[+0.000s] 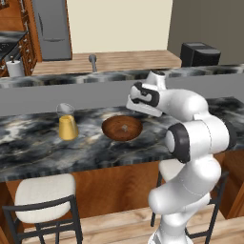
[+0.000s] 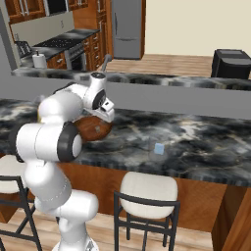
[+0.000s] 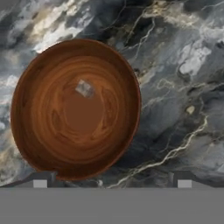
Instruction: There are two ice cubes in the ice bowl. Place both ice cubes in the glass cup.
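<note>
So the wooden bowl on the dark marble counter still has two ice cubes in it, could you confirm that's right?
Not quite: the hand view shows just one ice cube in the wooden bowl. The bowl does sit on the dark marble counter.

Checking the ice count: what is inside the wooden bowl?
In the hand view the bowl holds one pale ice cube near its middle. No second cube shows there. Nothing covers the bowl's inside.
</note>
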{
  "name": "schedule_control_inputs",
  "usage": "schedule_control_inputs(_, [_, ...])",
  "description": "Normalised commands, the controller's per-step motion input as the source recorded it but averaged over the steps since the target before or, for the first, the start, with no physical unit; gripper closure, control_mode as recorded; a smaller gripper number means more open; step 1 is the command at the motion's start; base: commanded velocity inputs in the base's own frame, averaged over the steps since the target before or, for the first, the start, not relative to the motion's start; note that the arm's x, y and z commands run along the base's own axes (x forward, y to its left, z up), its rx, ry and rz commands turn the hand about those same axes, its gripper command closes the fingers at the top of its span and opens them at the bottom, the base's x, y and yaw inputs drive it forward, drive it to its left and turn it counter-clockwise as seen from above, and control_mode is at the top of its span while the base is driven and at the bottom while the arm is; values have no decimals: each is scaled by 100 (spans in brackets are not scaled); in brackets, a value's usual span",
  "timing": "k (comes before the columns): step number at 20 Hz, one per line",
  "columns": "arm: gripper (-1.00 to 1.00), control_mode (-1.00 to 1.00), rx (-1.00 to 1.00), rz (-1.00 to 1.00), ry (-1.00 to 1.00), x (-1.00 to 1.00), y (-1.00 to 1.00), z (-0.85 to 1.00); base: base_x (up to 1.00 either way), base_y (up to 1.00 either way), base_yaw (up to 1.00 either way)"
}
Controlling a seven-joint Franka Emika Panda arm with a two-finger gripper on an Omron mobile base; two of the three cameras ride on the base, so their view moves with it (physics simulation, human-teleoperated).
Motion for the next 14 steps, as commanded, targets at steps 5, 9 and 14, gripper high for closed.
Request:
schedule_control_inputs(5, [-100, -100, -6, 0, 10, 7, 53, 0, 0, 0, 0])
schedule_control_inputs(9, [-100, -100, -12, 9, 3, 1, 6, -18, 0, 0, 0])
schedule_control_inputs(14, [-100, -100, -11, 27, 6, 9, 2, -60, 0, 0, 0])
